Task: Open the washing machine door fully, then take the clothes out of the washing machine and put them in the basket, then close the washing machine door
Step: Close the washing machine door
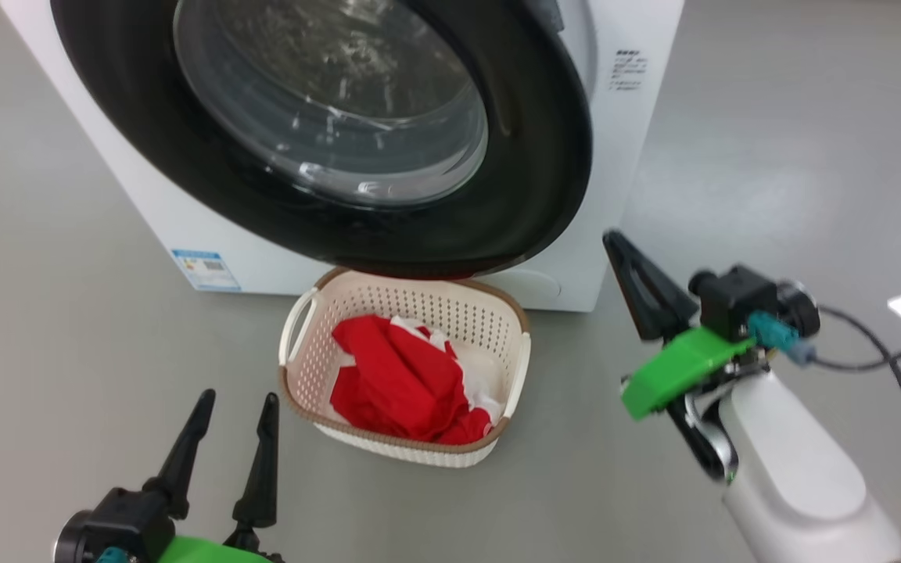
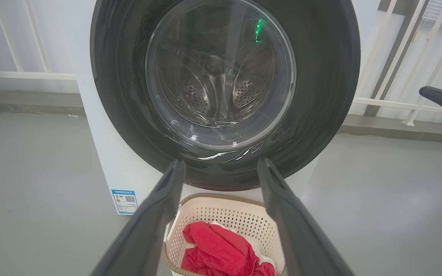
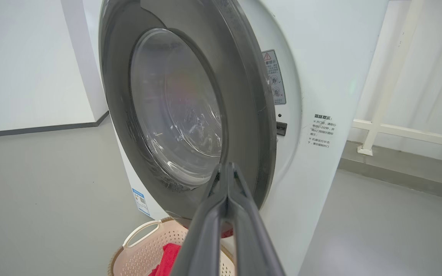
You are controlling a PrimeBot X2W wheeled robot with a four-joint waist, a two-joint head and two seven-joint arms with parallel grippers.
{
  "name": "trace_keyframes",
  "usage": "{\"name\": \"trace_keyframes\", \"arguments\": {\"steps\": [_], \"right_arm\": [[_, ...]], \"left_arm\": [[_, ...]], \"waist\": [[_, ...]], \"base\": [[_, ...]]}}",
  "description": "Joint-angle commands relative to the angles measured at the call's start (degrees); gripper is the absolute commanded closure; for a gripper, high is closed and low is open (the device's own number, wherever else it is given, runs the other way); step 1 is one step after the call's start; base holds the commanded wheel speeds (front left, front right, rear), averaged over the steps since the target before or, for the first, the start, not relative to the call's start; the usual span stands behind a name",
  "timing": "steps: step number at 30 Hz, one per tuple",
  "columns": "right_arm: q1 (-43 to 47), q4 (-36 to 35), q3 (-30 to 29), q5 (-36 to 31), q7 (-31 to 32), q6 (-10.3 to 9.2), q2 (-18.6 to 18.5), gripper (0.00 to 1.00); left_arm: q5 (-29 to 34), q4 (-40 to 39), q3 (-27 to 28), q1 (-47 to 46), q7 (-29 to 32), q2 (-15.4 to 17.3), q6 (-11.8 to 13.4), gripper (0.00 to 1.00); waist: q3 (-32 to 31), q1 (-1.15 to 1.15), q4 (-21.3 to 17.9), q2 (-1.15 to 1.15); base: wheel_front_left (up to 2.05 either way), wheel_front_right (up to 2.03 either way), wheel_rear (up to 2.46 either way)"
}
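Observation:
The washing machine [image 1: 638,156] is a white box, and its black-rimmed door [image 1: 529,156] with the glass bowl stands a little ajar. In the right wrist view a gap shows between the door [image 3: 240,96] and the machine front [image 3: 340,57]. The cream basket [image 1: 419,301] sits on the floor below the door and holds the red and white clothes [image 1: 403,383]. My left gripper [image 1: 237,403] is open just left of the basket, aimed at the door [image 2: 320,96]. My right gripper [image 1: 613,238] is shut on nothing, its tips [image 3: 226,166] close to the door's lower right rim.
Grey floor lies all around. A white railing [image 2: 397,103] runs behind the machine. A black cable [image 1: 888,360] hangs by my right forearm. A blue sticker [image 1: 206,270] marks the machine's lower left front.

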Motion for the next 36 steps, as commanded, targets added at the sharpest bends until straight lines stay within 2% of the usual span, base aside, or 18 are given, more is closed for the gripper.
{"name": "trace_keyframes", "arguments": {"steps": [1, 11, 19, 27, 36], "right_arm": [[-3.2, -0.4, 1.6, 0.6, -0.4, 0.26, 0.4, 1.0], [-15.5, 6.7, 2.5, 1.2, -0.4, 0.26, -0.1, 1.0], [-22.1, 10.7, 2.9, 1.1, -0.4, 0.26, -1.6, 1.0], [-27.8, 14.7, -0.8, 0.6, -0.4, 0.26, -3.0, 1.0], [-36.7, 19.4, -6.5, -3.7, -0.4, 0.26, -3.9, 1.0]], "left_arm": [[-0.3, -1.6, 1.6, -2.3, -0.7, 0.4, -0.5, 0.0], [-0.9, -1.7, 0.0, -5.6, -0.7, 0.2, -0.6, 0.0], [-1.9, -1.4, -1.6, -7.6, -0.7, 0.1, -0.7, 0.0], [-3.2, -1.2, -3.2, -9.0, -0.7, 0.1, -0.7, 0.0], [-5.3, -0.6, -4.8, -10.5, -0.7, 0.1, -0.7, 0.0]], "waist": [[2.8, 0.0, 2.1, 0.0], [8.7, 0.0, 5.3, 0.0], [11.6, 0.0, 7.0, 0.0], [13.2, 0.0, 8.1, 0.0], [16.8, 0.0, 9.4, 0.0]], "base": [[0.0, 0.0, 0.0], [0.0, 0.0, 0.0], [0.0, 0.0, 0.0], [0.0, 0.0, 0.0], [0.0, 0.0, 0.0]]}}
